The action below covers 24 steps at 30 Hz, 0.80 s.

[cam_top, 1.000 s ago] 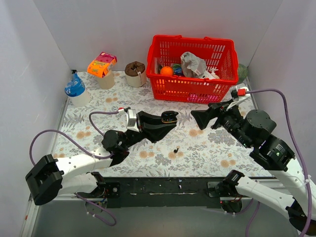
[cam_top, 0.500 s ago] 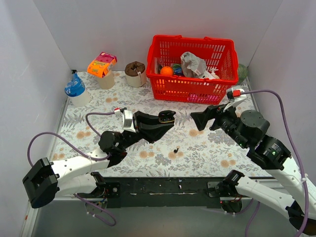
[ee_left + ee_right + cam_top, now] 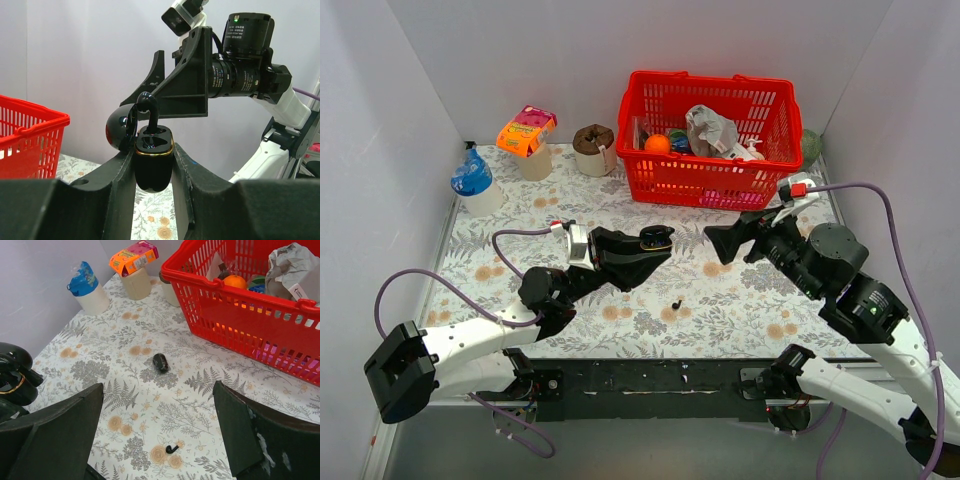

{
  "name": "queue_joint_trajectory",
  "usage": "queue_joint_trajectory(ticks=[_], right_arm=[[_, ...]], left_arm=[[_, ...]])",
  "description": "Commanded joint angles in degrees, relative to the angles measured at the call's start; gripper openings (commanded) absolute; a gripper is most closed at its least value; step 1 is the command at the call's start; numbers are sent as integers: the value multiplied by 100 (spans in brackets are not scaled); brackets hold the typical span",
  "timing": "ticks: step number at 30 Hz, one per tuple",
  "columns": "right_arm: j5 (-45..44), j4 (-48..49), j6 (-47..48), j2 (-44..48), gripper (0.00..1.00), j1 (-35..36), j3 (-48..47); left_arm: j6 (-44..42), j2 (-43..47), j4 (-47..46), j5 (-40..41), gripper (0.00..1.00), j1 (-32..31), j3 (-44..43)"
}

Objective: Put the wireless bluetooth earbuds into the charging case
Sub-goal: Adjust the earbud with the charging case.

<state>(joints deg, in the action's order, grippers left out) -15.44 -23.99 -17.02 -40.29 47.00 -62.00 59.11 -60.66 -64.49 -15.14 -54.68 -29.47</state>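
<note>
My left gripper is shut on the glossy black charging case, which it holds upright above the table with its lid flipped open. A black hooked piece, seemingly an earbud, stands up out of the case's top. One earbud lies loose on the floral cloth, also visible as the earbud below my right gripper. That gripper hovers open and empty, facing the case from the right. A second small black oval piece lies farther back.
A red basket full of odds and ends stands at the back right. Along the back left are a blue-topped cup, a cup with an orange box and a cup with a brown lump. White walls close in on both sides.
The left arm has kept the case almost where it was. The right gripper has shifted a little left toward it, still open.
</note>
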Motion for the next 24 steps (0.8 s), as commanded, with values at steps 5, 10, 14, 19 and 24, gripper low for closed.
queue_joint_trajectory(ticks=[5,10,14,19,24], right_arm=[[972,35,743,-513,91,28,-602],[1789,-9,709,-752,82,28,-989],[2001,87,612,-805,79,28,-1025],[2098,157,541,-805,78,28,-1052],[2107,193,498,-743,78,28,-1016]], left_arm=[[-260,90,33,90,0,-26,12],[-383,-33,103,2,0,-26,-137],[-436,-121,138,-68,0,-26,-217],[-427,-200,103,-130,0,-26,-243],[-392,-226,94,-130,0,-26,-252]])
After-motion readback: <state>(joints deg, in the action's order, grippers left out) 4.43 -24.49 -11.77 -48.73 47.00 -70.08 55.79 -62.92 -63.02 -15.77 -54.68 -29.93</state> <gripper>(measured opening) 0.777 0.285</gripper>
